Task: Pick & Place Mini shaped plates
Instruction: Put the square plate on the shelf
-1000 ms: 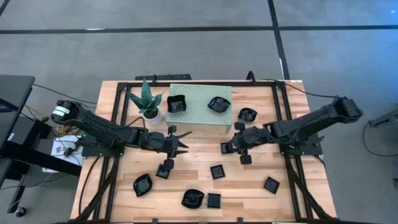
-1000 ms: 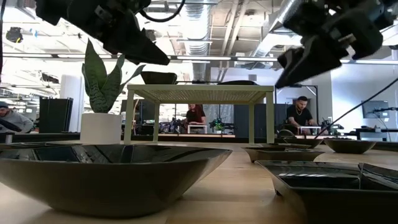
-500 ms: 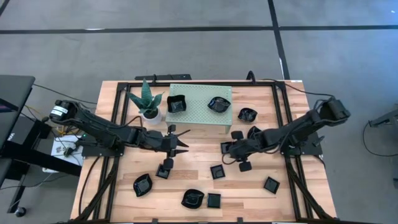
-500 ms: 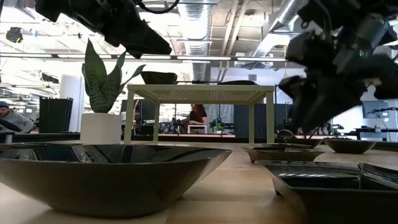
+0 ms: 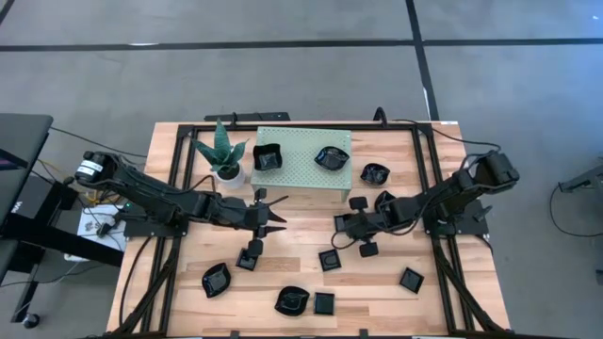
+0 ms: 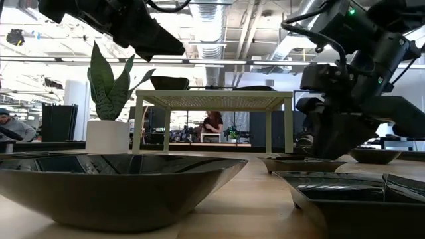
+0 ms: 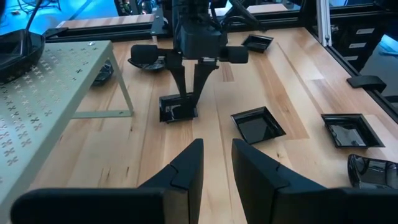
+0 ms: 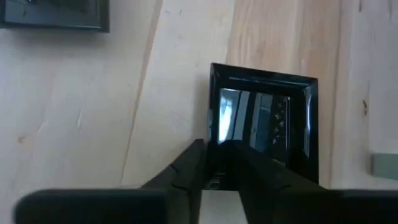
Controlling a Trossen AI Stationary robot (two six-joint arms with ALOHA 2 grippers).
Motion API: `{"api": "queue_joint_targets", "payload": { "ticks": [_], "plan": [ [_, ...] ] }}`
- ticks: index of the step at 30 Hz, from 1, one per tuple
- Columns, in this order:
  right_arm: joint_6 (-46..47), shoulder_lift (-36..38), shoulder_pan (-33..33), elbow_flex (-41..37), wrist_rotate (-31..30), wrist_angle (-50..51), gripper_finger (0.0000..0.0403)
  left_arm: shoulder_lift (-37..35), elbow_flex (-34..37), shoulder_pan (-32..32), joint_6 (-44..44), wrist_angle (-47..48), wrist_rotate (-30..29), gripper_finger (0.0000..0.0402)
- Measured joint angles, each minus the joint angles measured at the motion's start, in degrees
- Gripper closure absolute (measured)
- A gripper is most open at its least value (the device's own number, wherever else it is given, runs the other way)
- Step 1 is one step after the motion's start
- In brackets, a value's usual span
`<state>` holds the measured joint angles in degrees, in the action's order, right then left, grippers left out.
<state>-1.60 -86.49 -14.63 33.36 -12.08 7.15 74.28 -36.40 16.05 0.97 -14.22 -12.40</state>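
Several small glossy black mini shaped plates lie on the wooden table, among them a square one [image 5: 330, 259] and a lobed one [image 5: 216, 279]. Two more [image 5: 268, 157] [image 5: 332, 157] sit on the pale green perforated stand [image 5: 303, 179]. My right gripper [image 5: 345, 224] is down at mid-table, shut on a square plate [image 8: 264, 118]. My left gripper [image 5: 275, 213] hovers open above the table, left of centre, with nothing between its fingers [image 7: 186, 168]. My right gripper has the square plate's side rim [image 8: 214, 134] between its two fingers, one finger [image 8: 189, 165] outside the plate and the other inside the dish. The fingers slant down from the table's right. The plate lies flat on the table.
A small potted plant [image 5: 224, 155] stands at the stand's left end. More plates lie near the front edge [image 5: 292, 299] [image 5: 411, 279] and right of the stand [image 5: 375, 173]. Black frame rails run along the table's sides. People sit in the room beyond.
My right gripper has come down from above the table onto the square plate at mid-table, tipping more steeply downward and shifting a little toward the table's left. The plate has stayed on the table.
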Motion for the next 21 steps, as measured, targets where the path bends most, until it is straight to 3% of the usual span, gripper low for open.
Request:
{"api": "queue_joint_targets", "payload": {
  "ticks": [6,12,21],
  "plan": [
    [-0.53,1.31,0.17,0.05,-0.23,-0.1,0.0396,0.0,0.0,0.0,0.01,-0.02,0.02,0.0316],
    [-0.45,4.78,-0.36,2.11,0.24,0.48,0.0381,0.0,0.0,-0.02,0.0,-0.09,0.02,0.0316],
    [-4.81,9.03,-3.49,8.98,0.15,0.66,0.0396,0.0,-0.02,-0.02,0.02,-0.37,0.04,0.0316]
  ]
}}
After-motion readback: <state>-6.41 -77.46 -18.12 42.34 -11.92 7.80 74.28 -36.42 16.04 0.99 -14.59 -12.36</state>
